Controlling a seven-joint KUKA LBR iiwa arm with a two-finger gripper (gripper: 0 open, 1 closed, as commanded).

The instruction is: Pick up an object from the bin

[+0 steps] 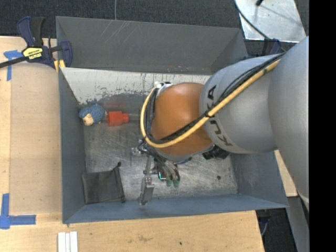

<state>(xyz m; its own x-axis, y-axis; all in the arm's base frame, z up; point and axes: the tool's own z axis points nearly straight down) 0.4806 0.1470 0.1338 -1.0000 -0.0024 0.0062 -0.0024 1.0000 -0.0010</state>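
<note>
My gripper (146, 189) hangs low over the bin's front middle, close to the front wall, beneath the arm's orange cover. Nothing shows held in it. Just to its left, in the front left corner, lies a dark grey flat square pad (102, 187), apart from the gripper. A small green piece (171, 181) shows right beside the gripper; I cannot tell whether it is loose. A black thing (216, 153) sticks out from under the arm to the right, mostly hidden.
A blue and yellow soft toy (91, 114) lies at the back left by the rear wall, with a small orange-red block (117, 118) next to it. The arm covers the bin's middle and right.
</note>
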